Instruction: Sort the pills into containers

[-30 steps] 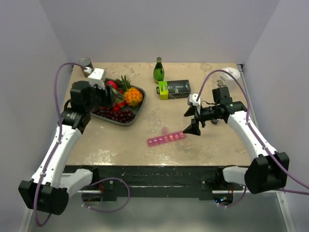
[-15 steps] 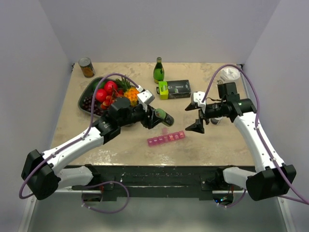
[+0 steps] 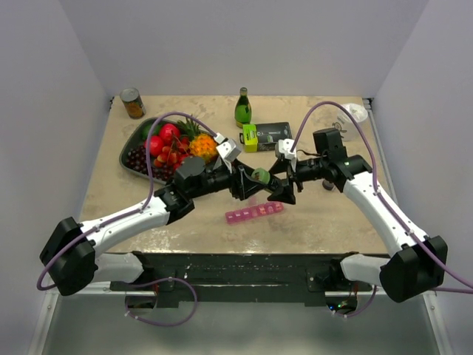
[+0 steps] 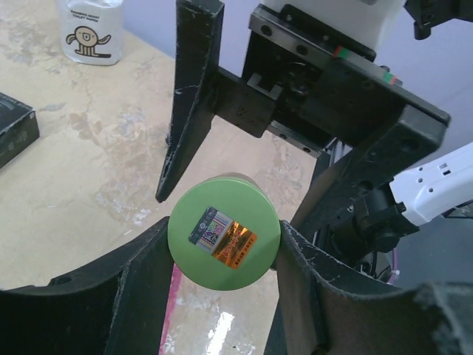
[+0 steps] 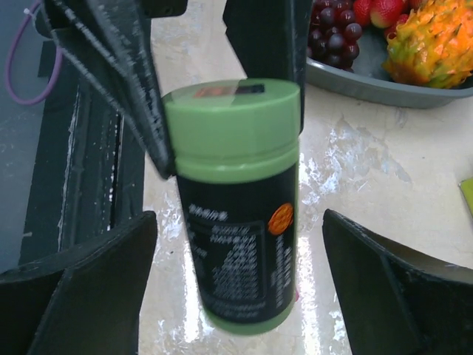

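My left gripper (image 3: 251, 180) is shut on the green cap end of a dark pill bottle (image 3: 260, 176) and holds it in the air above the table's middle. In the left wrist view the cap's top (image 4: 224, 240) sits between my fingers. My right gripper (image 3: 281, 189) is open, with one finger on each side of the bottle's body (image 5: 238, 244) and not touching it. The pink pill organiser (image 3: 255, 212) lies on the table just below and in front; a sliver of it shows in the left wrist view (image 4: 176, 296). No pills are in view.
A dark fruit tray (image 3: 137, 164) stands at the back left, also in the right wrist view (image 5: 369, 87). A can (image 3: 133, 103), a green glass bottle (image 3: 243, 109), a black-and-green box (image 3: 267, 136) and a white pack (image 4: 92, 26) stand at the back.
My left arm swung from the fruit tray to the middle with the bottle. My right gripper moved left, and its open jaws now flank the bottle.
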